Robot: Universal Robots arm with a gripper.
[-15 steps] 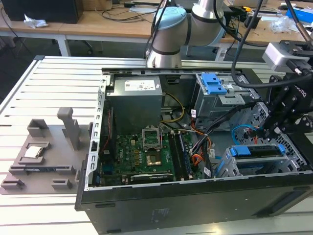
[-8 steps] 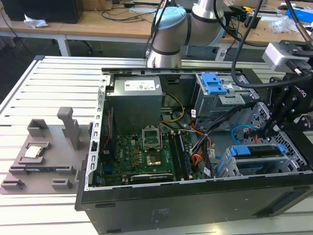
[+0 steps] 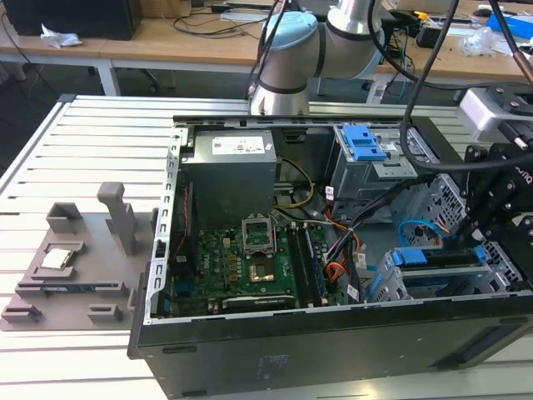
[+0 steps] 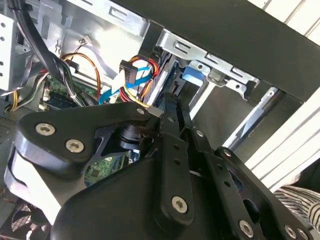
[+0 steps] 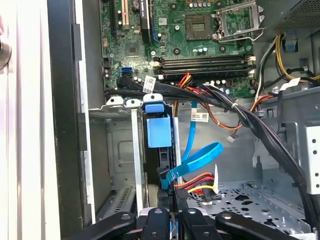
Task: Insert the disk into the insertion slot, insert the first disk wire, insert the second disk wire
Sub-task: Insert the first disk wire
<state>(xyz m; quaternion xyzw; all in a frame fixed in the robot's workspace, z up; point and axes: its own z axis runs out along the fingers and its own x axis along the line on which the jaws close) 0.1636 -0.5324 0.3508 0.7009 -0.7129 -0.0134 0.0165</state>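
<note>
The disk [image 3: 429,257], grey in a bright blue carrier [image 5: 159,131], sits inside the insertion slot [image 3: 433,287], a silver perforated cage [image 5: 120,150] at the case's corner on the exterior view's right. A blue flat wire [image 5: 200,159] loops down to the disk's end. Beside it lies a black connector on red, yellow and black wires [image 5: 192,189]. My gripper [image 5: 172,212] hangs right over that end of the disk [image 4: 192,75], its fingers close together by the blue wire. In the exterior view the gripper [image 3: 466,229] stands just above the cage.
A taller grey bay with a blue latch [image 3: 364,142] stands behind the cage. A thick black cable bundle [image 5: 260,125] crosses between cage and motherboard [image 3: 250,267]. The power supply [image 3: 229,171] fills the back. A grey fixture plate [image 3: 75,267] lies on the table at the exterior view's left.
</note>
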